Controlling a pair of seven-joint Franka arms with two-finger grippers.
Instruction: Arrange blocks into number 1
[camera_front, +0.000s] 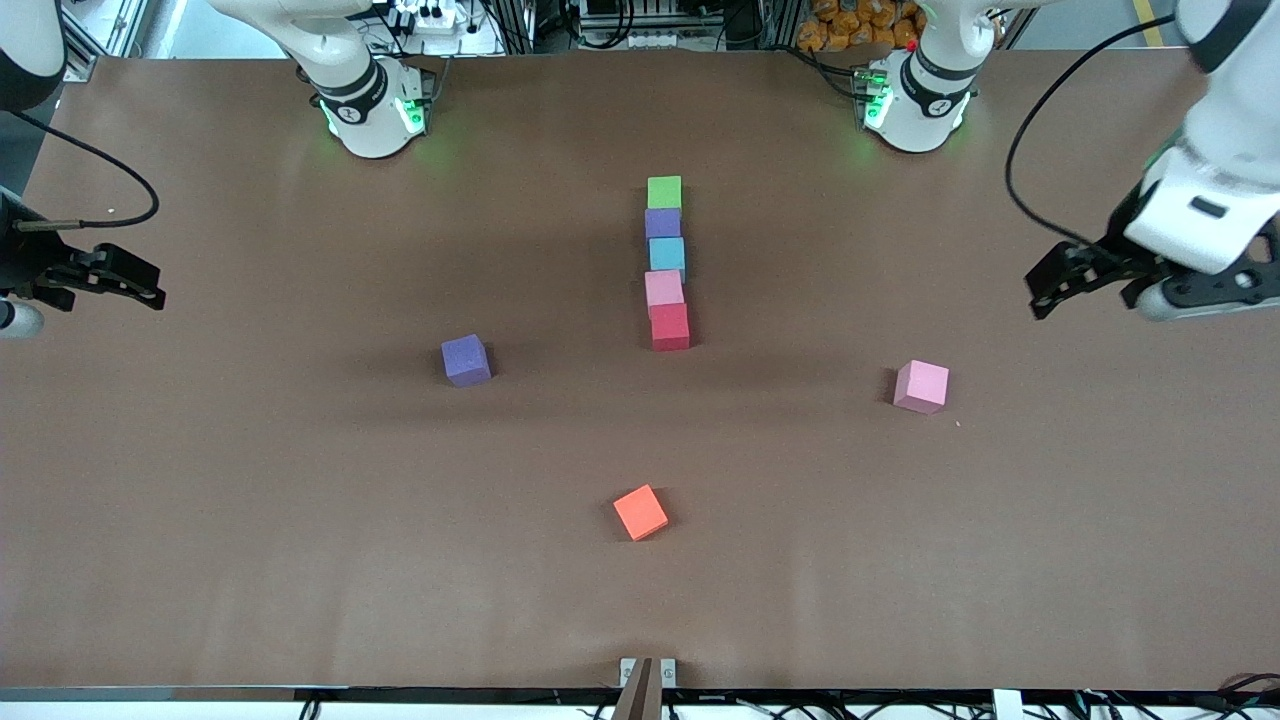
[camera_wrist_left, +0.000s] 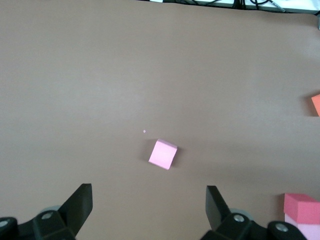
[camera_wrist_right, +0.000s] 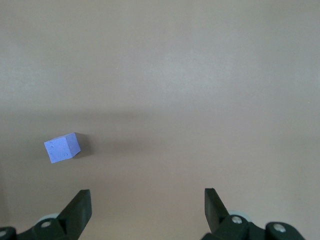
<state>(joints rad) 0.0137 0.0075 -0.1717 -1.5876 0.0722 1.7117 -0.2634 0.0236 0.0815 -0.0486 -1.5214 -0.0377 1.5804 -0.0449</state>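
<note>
loose pink block (camera_wrist_left: 163, 154) on table — apart from open left gripper (camera_wrist_left: 149, 210)

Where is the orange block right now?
The orange block lies alone on the table, nearer the front camera than the red block that ends the column.

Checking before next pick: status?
Left gripper and right gripper open, empty. Five-block column built. Purple, pink, orange blocks loose. Nothing obstructing.
</note>
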